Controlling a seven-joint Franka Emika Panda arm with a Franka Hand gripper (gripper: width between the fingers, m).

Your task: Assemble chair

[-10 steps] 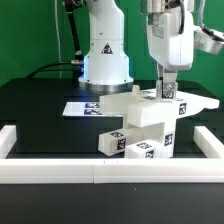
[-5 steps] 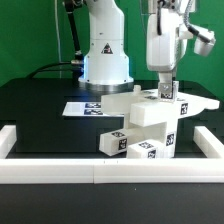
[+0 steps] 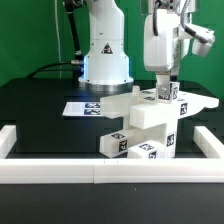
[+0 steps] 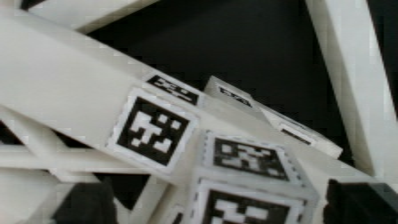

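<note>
We see gripper (image 3: 165, 90) at top cube (image 3: 158, 97) of chair (image 3: 145, 125), over middle right of worktop; perhaps touching, jaw spread indiscernible

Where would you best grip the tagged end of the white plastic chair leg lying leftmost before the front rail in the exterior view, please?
Probably from above, fingers across the tagged end of the white chair leg side to side, though another white bar of the chair is above it and a second tagged leg end sits close on the exterior view's right.
</note>
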